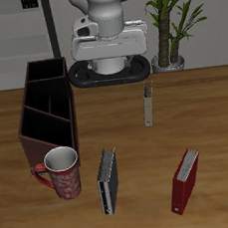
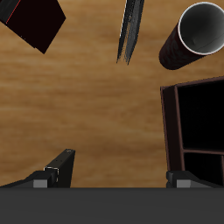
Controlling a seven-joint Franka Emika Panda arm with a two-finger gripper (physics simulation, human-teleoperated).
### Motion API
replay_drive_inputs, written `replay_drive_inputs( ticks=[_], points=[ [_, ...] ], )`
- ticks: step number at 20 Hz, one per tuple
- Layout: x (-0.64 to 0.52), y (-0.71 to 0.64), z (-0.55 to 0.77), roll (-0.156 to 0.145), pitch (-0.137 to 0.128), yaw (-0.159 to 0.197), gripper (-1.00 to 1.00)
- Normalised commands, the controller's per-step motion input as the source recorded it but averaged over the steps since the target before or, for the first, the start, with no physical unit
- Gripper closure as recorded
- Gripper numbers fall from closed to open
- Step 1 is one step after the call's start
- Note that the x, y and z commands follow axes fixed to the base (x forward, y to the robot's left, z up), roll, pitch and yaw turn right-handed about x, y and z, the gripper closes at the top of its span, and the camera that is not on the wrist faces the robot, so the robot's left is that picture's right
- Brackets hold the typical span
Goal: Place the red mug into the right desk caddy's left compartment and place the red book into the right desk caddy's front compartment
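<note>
Gripper (image 2: 118, 179) up high over the middle of the table (image 1: 199, 96), jaws spread wide, nothing between them, so no grab yet. Red mug (image 1: 63, 173) stands upright w/ its opening up, right at the near end of the right desk caddy (image 1: 47, 106), touching or just about touching it; loop handle pokes left, along the caddy's near end. From the gripper the mug lies toward the table's front and off to the caddy side, so that's the way the arm has to go, then down. Wrist view backs it up: mug rim (image 2: 204, 27) shows as a white-lined circle just beside the caddy's dark walls (image 2: 171, 122), well apart from the fingertips (image 2: 64, 163). Red book (image 1: 185, 179) is on the other side, near the front edge, standing on edge w/ white page edges showing, long axis running front-to-back, slightly angled. Between them a dark grey-black book (image 1: 109, 180), also on edge, same rough direction; not our job. Caddy compartments: look empty in both views, dark inside, nothing sticking out, though the deep ones are hard to see into. My read: mug first, it's the closer fit to the caddy; neither item placed so far. Potted plant (image 1: 171, 24) sits far back, out of the way.
</note>
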Motion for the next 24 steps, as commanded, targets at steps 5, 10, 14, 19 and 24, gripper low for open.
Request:
replay_drive_inputs(
  ticks=[5, 10, 14, 19, 24],
  points=[
    [0.24, -0.11, 0.13, 0.037, 0.019, 0.026, -1.0],
    [0.21, -0.11, 0.12, 0.044, 0.009, 0.022, -1.0],
    [0.25, -0.17, 0.11, 0.063, 0.007, -0.005, -1.0],
    [0.27, -0.18, 0.12, 0.014, -0.024, 0.039, -1.0],
    [0.27, -0.19, 0.1, -0.019, -0.026, -0.015, -1.0]
  ],
)
